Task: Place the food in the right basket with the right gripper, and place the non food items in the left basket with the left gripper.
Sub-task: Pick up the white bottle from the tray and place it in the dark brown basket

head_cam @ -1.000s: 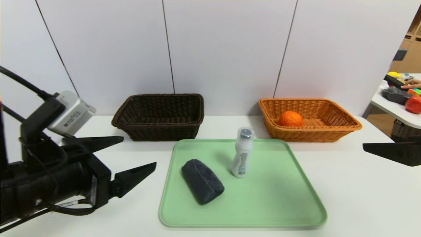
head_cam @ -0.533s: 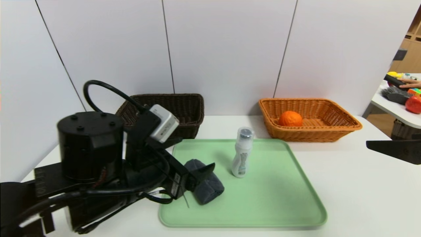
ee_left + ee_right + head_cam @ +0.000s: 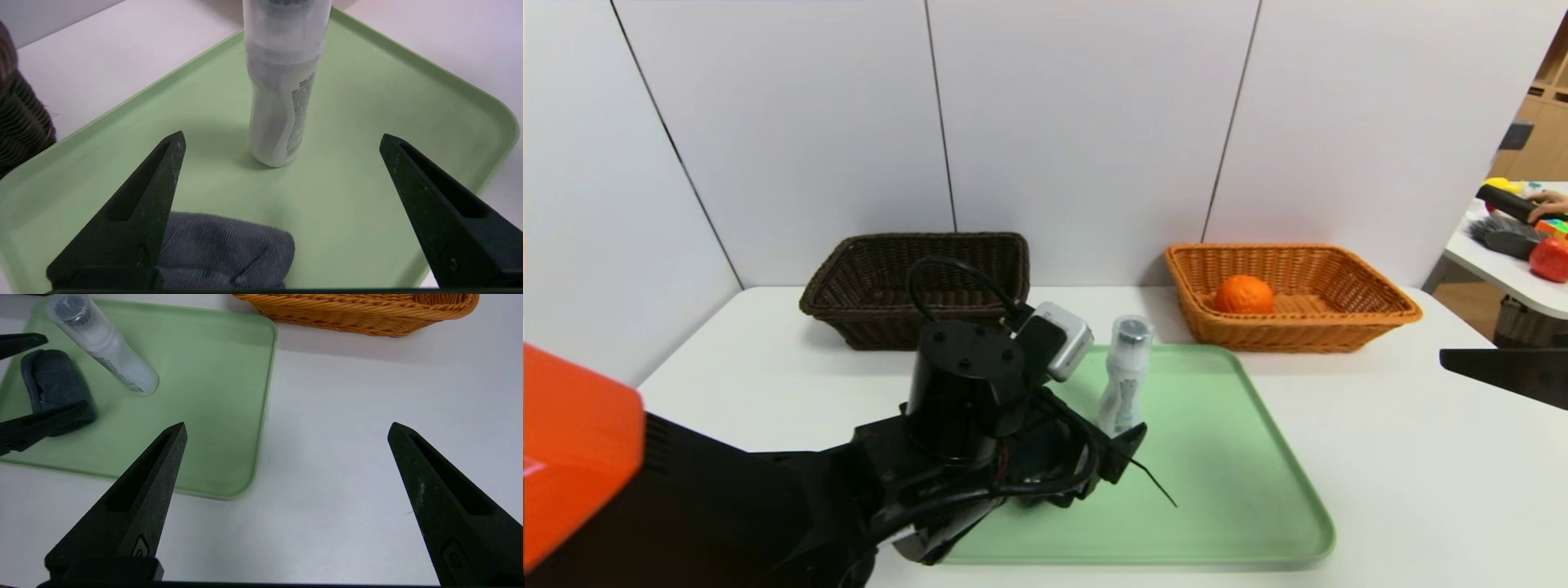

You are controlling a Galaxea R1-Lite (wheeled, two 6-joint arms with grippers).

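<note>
left end effector (image 3: 282, 141) moved over tray (image 3: 1258, 490) | wide apart | near bottle (image 3: 284, 81)

i see the scene in bright, even light from above. shadows are soft: a faint one beside the bottle (image 3: 282, 94) on the green tray (image 3: 1241, 490), another under the orange-tan basket (image 3: 359, 314). no strong glare. in my left wrist view the bottle's top looks a little blurred. the head view bends lines slightly at the edges.
</note>
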